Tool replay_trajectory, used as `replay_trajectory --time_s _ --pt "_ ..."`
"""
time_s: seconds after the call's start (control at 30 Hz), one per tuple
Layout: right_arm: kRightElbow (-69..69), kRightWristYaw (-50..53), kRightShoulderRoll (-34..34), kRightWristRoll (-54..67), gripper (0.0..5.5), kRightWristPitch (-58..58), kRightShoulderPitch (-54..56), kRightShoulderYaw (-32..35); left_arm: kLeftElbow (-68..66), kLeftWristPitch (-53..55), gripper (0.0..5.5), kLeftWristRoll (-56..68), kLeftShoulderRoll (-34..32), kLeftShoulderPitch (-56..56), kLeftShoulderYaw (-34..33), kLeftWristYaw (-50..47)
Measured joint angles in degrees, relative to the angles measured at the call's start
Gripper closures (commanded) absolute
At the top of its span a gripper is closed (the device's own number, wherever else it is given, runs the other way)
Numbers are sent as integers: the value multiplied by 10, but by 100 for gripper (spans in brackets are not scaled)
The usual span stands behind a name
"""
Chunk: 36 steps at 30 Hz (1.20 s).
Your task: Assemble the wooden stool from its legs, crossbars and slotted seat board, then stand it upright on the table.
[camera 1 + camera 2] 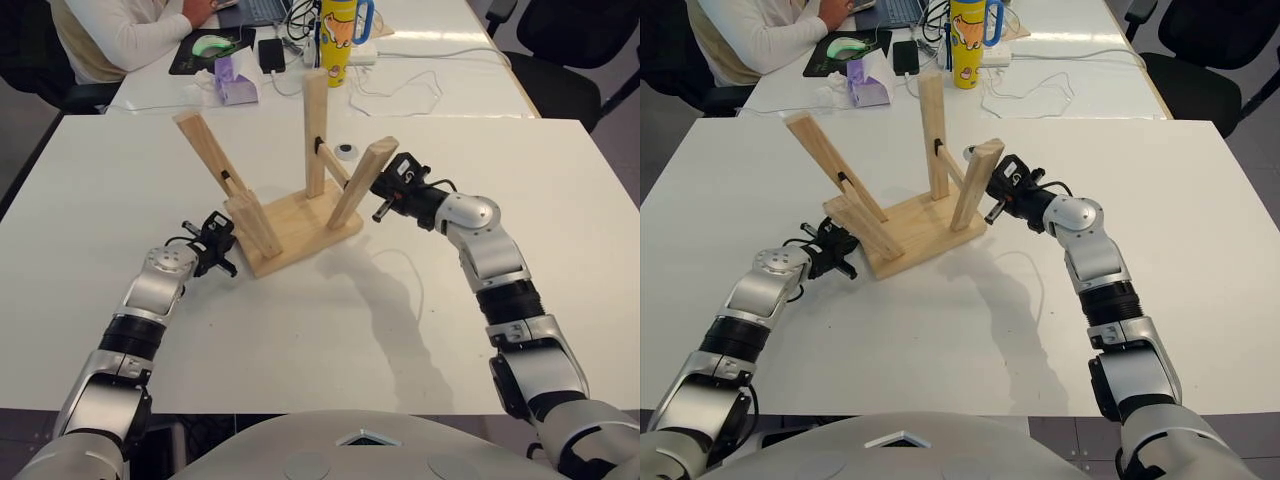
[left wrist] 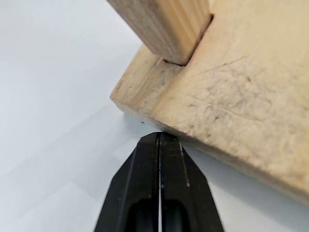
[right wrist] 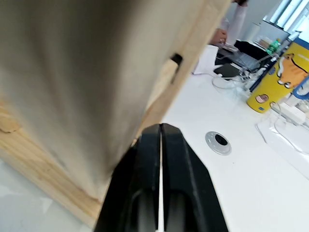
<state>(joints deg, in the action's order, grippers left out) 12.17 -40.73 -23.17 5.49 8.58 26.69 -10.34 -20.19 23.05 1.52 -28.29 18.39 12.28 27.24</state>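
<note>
Near the seat board (image 2: 231, 96), closed left gripper (image 2: 159, 137) (wrist view: leg (image 2: 164, 24) in slot)

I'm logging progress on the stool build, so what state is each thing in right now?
seat board: flat on the table, underside up, not yet stood upright.
left leg: set in the seat board, leaning outward.
back leg: standing straight up.
right leg: leaning outward.
crossbar: sloping between back leg and right leg.
left gripper: shut, at the seat board's corner.
right gripper: shut, beside the right leg.
</note>
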Motion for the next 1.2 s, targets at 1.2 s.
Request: replay_trajectory --time_s 1.2 --pt "71 125 20 -167 550 112 -67 -61 55 -13 549 -27 118 -63 -44 -64"
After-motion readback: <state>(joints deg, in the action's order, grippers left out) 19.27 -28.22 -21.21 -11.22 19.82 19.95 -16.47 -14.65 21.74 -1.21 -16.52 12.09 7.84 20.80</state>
